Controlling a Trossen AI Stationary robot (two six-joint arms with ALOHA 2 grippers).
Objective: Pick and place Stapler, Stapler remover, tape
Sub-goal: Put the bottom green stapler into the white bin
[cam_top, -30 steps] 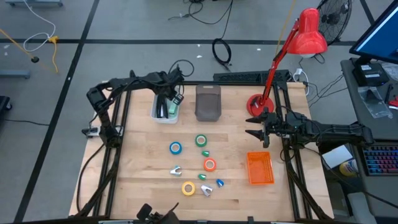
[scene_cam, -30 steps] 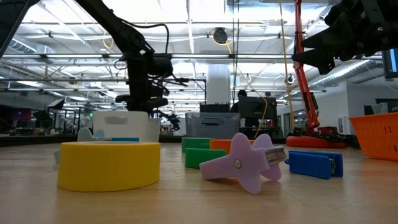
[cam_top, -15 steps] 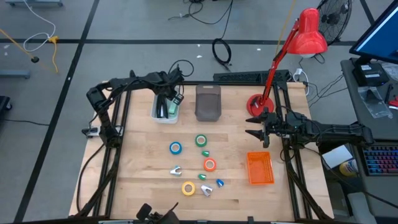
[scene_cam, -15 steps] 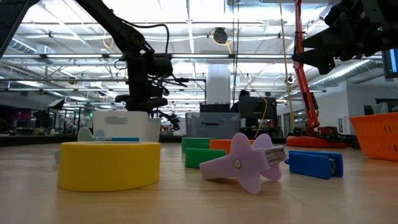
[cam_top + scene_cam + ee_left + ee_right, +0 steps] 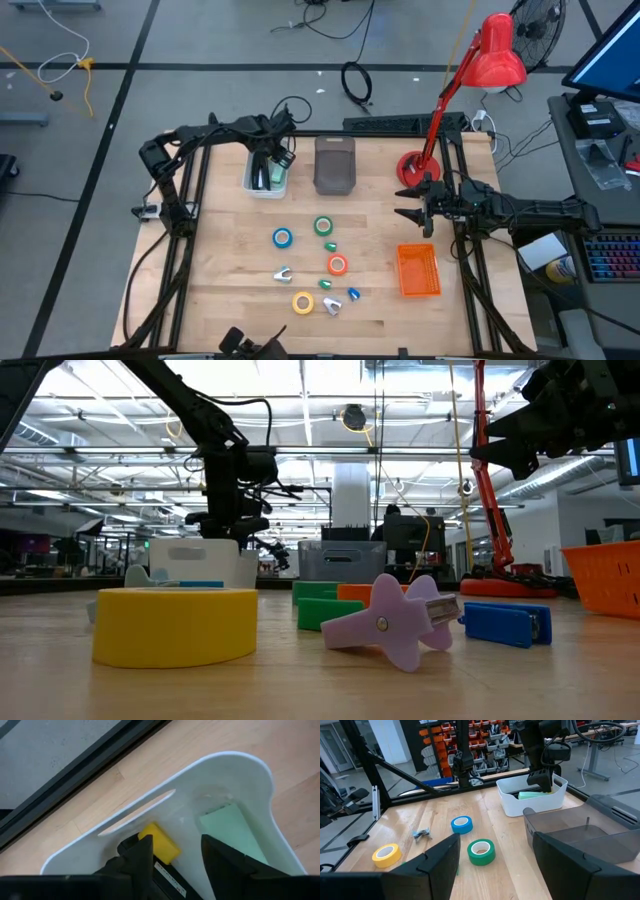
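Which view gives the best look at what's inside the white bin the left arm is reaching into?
The left wrist view: it looks straight into the white bin, showing a yellow-and-black stapler between the fingers and a pale green item. The high view shows the bin under the left gripper, with only a small glimpse of the green item. The low view shows its wall; the right wrist view shows it from afar.

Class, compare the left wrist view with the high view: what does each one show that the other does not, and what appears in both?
Only the left wrist view shows the white bin's inside up close: a yellow-and-black item between the left gripper's fingers, and a pale green item beside it.

Only the high view shows the blue, green, orange and yellow tape rolls, the grey bin, the orange basket and the right gripper, open above the table.

Both show the white bin and the left gripper in it.
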